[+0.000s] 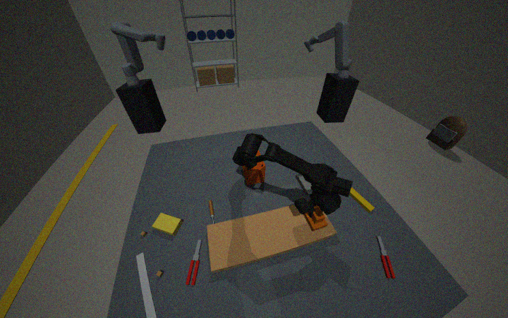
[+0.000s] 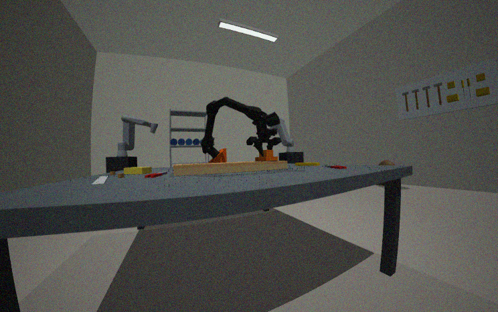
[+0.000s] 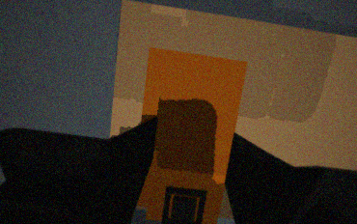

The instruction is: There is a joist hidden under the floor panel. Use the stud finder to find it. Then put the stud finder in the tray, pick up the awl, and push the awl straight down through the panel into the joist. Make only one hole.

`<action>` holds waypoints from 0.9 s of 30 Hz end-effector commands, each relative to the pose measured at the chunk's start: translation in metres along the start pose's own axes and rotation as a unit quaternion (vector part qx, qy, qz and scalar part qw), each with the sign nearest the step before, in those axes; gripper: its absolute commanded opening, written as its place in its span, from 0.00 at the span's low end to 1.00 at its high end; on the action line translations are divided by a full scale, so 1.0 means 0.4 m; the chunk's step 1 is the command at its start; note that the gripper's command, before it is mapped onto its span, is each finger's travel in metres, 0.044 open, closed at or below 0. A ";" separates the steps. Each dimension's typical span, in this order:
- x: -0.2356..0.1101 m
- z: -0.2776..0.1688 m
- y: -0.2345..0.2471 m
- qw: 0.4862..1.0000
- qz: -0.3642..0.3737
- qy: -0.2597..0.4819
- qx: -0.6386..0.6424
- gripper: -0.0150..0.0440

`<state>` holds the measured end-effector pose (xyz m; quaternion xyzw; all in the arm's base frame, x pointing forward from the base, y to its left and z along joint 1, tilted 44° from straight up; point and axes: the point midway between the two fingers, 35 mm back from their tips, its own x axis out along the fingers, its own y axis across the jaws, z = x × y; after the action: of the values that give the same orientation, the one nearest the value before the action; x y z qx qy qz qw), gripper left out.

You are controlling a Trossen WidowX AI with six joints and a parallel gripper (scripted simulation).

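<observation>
gripping the orange stud finder (image 1: 315, 220) from above, the gripper (image 1: 314, 213) has its jaws partly closed on the tool's raised dark handle, which keeps them from closing further. the stud finder rests flat on the wooden floor panel (image 1: 258, 235), right at the panel's end nearest the yellow bar (image 1: 361, 199), with only a thin strip of wood between it and the edge in the wrist view.

the relation that matters: almost the whole panel stretches away from the gripper toward the awl (image 1: 212, 209) side, along the panel's long axis. judging from that, a sweep for the joist would have to run lengthwise back across the board, with the tool kept flat on the wood.

the awl lies on the grey table (image 1: 179, 168) just off the panel's opposite far corner, its shaft pointing toward the panel edge, well apart from the gripper. the tray is not plainly visible; the arm hides the spot behind the panel.

no brand, label or readable writing shows on the stud finder, panel or table; a small dark square window on the tool in the wrist view shows nothing legible.
</observation>
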<state>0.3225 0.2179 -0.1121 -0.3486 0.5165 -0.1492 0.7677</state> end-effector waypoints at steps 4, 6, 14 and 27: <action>0.001 -0.003 -0.006 1.000 0.002 0.002 0.000 0.25; 0.001 -0.003 -0.017 1.000 0.002 0.002 0.000 0.25; 0.002 -0.003 -0.058 1.000 0.002 0.002 0.000 0.25; 0.003 -0.003 -0.126 1.000 0.001 0.003 -0.001 0.25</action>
<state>0.3263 0.1873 -0.0832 -0.3469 0.5209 -0.1455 0.7662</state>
